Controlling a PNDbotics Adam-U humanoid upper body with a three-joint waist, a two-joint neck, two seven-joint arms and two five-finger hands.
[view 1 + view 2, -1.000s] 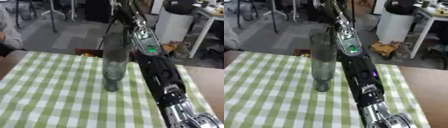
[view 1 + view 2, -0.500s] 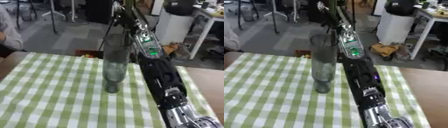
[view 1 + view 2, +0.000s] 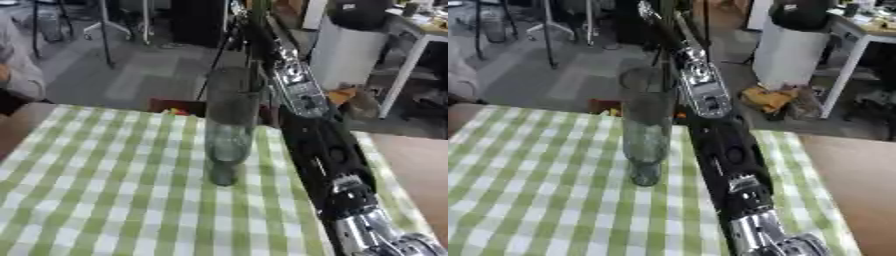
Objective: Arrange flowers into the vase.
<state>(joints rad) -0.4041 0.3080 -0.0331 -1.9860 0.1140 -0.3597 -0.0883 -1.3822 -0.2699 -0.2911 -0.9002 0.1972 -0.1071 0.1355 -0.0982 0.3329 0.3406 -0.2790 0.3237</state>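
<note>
A tall clear glass vase (image 3: pixel 229 125) stands upright on the green-and-white checked tablecloth (image 3: pixel 105 190), near the table's middle. My right arm (image 3: pixel 319 145) rises from the lower right, passes close by the vase's right side and reaches past its rim to the top edge. My right hand (image 3: pixel 241 9) is mostly in view there, above and behind the vase mouth. A thin green stem (image 3: pixel 258 22) shows beside the wrist, above the vase. No bloom shows, and the left hand is out of sight.
Small red and orange things (image 3: pixel 175 111) lie at the table's far edge behind the vase. Bare brown tabletop (image 3: pixel 416 170) lies right of the cloth. A person (image 3: pixel 16 75) sits at the far left. A white bin (image 3: pixel 346 55) and stands are on the floor beyond.
</note>
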